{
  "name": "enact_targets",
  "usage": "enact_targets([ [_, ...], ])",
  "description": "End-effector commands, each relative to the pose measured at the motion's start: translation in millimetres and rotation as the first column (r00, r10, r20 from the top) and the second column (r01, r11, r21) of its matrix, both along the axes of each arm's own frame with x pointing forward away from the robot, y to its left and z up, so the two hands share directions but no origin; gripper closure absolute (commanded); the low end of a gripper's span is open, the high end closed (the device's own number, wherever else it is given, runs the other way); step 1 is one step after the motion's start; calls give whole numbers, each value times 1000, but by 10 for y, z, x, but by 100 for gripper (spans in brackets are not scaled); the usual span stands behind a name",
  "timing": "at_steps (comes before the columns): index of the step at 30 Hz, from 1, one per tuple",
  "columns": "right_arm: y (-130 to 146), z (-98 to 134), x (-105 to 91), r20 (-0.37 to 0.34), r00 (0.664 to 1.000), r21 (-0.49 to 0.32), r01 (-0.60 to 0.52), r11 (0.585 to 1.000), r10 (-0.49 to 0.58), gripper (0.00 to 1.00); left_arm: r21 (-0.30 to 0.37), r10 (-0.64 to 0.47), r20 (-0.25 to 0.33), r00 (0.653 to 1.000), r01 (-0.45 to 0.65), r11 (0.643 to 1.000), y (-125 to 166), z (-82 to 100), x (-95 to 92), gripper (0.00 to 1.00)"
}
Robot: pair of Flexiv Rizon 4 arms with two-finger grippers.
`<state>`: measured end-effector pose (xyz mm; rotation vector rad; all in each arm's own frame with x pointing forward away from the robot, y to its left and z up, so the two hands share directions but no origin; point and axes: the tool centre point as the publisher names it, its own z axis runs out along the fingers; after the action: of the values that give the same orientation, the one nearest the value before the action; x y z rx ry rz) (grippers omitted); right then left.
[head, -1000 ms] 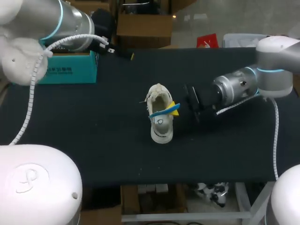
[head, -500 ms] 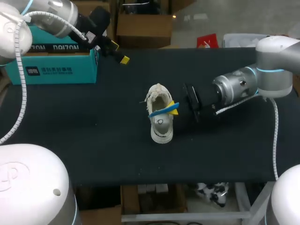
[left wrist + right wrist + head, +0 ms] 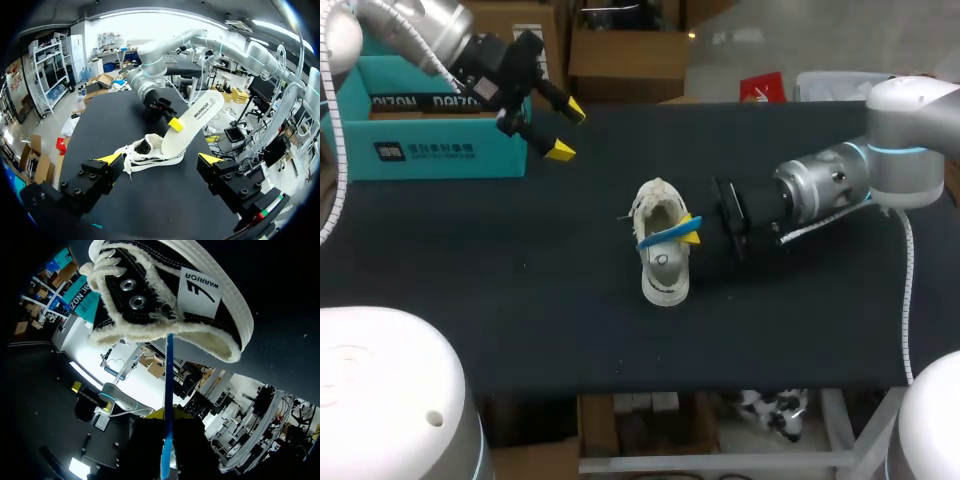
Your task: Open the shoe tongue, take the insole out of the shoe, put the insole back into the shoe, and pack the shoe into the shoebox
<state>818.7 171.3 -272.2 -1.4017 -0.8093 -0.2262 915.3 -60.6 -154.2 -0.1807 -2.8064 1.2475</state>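
One insole [image 3: 192, 122], likely light and floppy (hold it near its end): your right jaws pinch it; your left jaws stand wide.

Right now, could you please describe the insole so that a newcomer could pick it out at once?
On the black table, find the off-white shoe near the middle. The insole is the thin flat sheet sticking out of its opening, pinched between the yellow tips of the right tool. Unlike the shoe, it shows a blue edge.
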Motion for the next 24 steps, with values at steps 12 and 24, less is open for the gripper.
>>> enact_targets([
  [12,-75,32,-61,-36,999,3,9,1000,-9,100,-54,-359,-44,932,356,933,75,-146,16,0],
  [24,-110,45,-190,-81,997,3,8,1000,-7,100,-81,-488,-7,873,486,870,-1,-213,12,0],
])
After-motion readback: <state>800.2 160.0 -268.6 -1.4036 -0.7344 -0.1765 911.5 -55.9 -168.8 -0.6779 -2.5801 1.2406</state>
